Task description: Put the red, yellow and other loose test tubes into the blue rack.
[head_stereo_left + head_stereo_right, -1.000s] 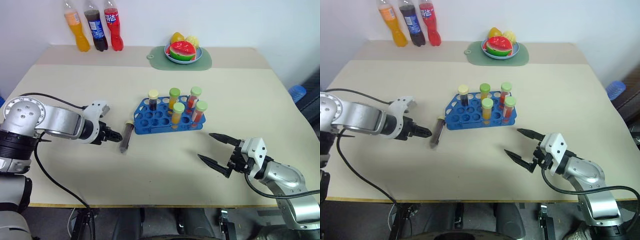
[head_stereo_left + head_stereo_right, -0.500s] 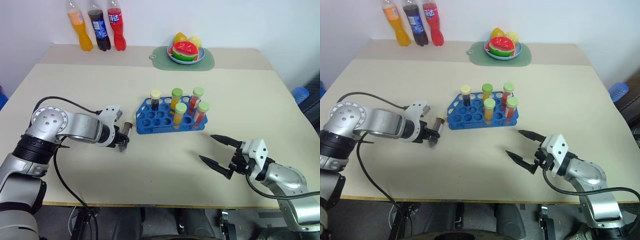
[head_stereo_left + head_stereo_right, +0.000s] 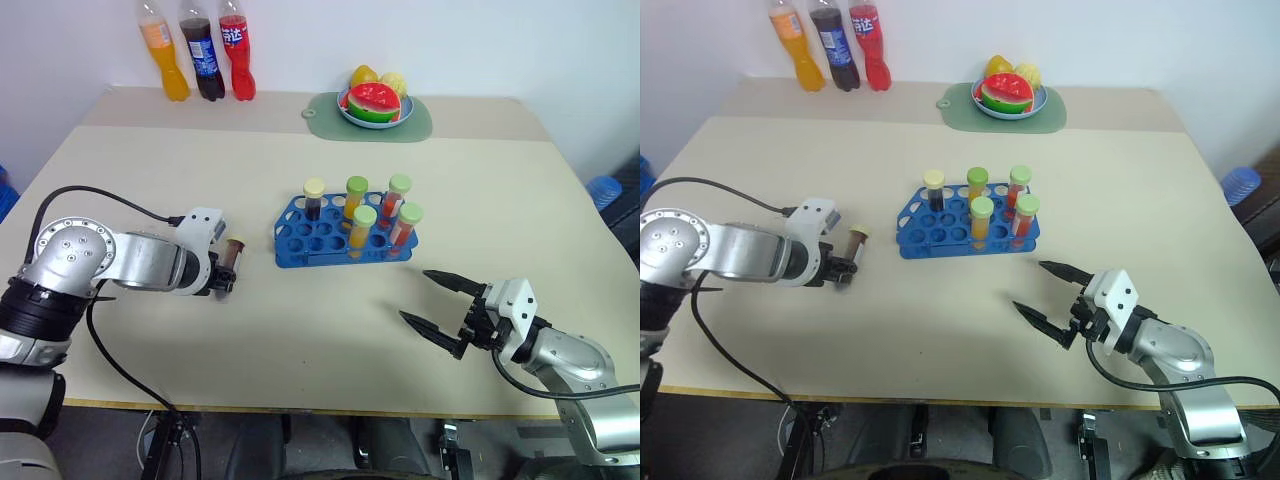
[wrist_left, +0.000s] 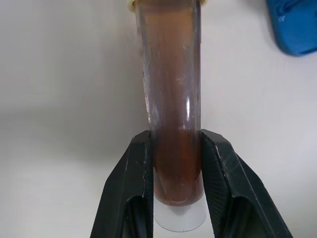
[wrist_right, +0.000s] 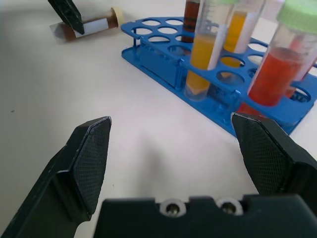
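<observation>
A clear test tube of dark brown liquid with a cream cap (image 3: 232,255) is pinched near its bottom end by my left gripper (image 3: 225,274), a short way left of the blue rack (image 3: 300,250). In the left wrist view both black fingers (image 4: 141,163) press on the tube (image 4: 173,99). Whether it touches the table I cannot tell. The rack holds several upright tubes: brown, orange-yellow (image 3: 358,228) and red (image 3: 404,226). My right gripper (image 3: 438,309) hovers open and empty near the table's front right, facing the rack (image 5: 163,49).
Three soda bottles (image 3: 198,60) stand at the far left edge of the table. A pale green mat with a fruit plate (image 3: 372,104) lies at the far middle. A cable (image 3: 120,195) runs along my left arm.
My left gripper reached the brown tube lying on the table, shut on it and drew it a little left, away from the rack. The right arm stayed still.
</observation>
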Controlling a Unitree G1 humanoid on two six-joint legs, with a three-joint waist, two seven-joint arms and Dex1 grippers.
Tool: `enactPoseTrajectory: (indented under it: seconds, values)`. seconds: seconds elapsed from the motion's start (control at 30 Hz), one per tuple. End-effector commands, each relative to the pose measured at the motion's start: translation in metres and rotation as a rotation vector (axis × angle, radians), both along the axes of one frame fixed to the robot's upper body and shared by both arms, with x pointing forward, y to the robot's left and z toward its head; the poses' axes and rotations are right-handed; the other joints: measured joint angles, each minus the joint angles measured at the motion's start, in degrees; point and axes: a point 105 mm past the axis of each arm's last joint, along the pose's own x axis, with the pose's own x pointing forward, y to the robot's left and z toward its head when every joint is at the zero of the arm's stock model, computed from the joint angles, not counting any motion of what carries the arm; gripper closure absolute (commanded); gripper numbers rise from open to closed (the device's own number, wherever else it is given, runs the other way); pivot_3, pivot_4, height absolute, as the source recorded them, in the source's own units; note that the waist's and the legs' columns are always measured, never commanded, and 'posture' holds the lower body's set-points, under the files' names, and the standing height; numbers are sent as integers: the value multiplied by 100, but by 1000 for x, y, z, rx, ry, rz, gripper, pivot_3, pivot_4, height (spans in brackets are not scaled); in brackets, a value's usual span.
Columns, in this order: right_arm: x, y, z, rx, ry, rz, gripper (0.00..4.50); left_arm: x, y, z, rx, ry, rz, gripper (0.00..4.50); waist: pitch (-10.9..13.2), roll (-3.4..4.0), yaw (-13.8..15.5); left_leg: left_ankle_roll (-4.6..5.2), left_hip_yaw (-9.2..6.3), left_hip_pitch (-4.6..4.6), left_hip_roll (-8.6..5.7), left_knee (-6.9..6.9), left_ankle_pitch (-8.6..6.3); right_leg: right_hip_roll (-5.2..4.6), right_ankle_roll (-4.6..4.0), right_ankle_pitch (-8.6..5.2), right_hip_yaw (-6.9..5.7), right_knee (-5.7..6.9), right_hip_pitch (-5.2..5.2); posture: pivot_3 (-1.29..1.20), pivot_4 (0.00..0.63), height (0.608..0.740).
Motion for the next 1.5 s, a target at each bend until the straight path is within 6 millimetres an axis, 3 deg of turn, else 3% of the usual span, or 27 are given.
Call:
enactPoseTrajectory:
  seconds: [0.03,0.13,0.23,0.37,0.5,0.67,0.8,0.9,1.07,1.17,1.27,1.5]
  values:
    - [1,3,9,10,-28,28,215,5,6,20,25,-153,-21,3735,-1,1,-3,-1,-1,0,0,0,1,1,0,0,-1,0,0,0,150,740]
    - [2,3,10,10,-29,35,215,8,-2,31,-43,-295,-79,3735,0,1,-5,-1,0,0,0,-1,0,0,-1,0,-1,-1,0,0,150,740]
    - [3,3,10,9,-30,36,215,2,-20,49,-200,-495,-254,3735,1,2,-7,-2,5,-2,1,-5,0,-2,-2,-1,0,-6,-4,0,150,740]
    - [3,1,10,7,-29,35,215,-8,-13,56,-301,-674,-368,3735,1,5,-15,-2,9,-4,4,-11,0,-4,-6,-2,0,-9,-9,0,150,740]
    - [0,-4,12,1,-30,14,215,-22,-17,76,-354,-1001,-523,3735,1,10,3,-1,13,-6,5,-14,-1,-7,-9,-3,1,-13,-11,0,150,740]
    - [-3,-11,14,2,-25,-31,215,-31,-46,71,-406,-1187,-714,3735,-3,15,11,1,11,-11,2,-10,-2,-12,-12,-1,-2,-30,-1,0,150,740]
    - [-7,-18,15,5,-8,-81,215,-24,-58,53,-602,-1142,-716,3735,-7,19,-2,11,11,-12,2,-7,-6,-8,-10,1,-2,-38,5,0,150,740]
    - [-8,-20,16,11,-21,-113,215,-8,-66,39,-665,-1114,-704,3735,-8,21,-11,12,7,-8,4,-3,-6,0,-9,2,-1,-29,4,0,150,740]
    - [-8,-16,15,20,-47,-149,215,21,-73,35,-738,-1104,-683,3735,-8,19,-5,12,-1,-9,4,5,-6,7,-8,1,-2,-17,3,0,150,740]
    - [-7,-12,12,20,-65,-160,215,37,-86,42,-785,-1093,-701,3735,-8,19,-5,13,-2,-10,4,5,-7,8,-6,0,-2,-18,3,0,150,740]
    - [-4,-11,14,30,-96,-183,215,49,-97,43,-755,-1059,-765,3735,-8,18,-2,14,-7,-11,3,6,-6,10,-5,1,-3,-16,3,0,150,740]
    - [3,-1,9,41,-109,-181,215,55,-104,28,-743,-940,-875,3735,-8,18,-35,15,-8,-10,5,2,-7,15,-4,-1,-2,-15,1,0,150,740]
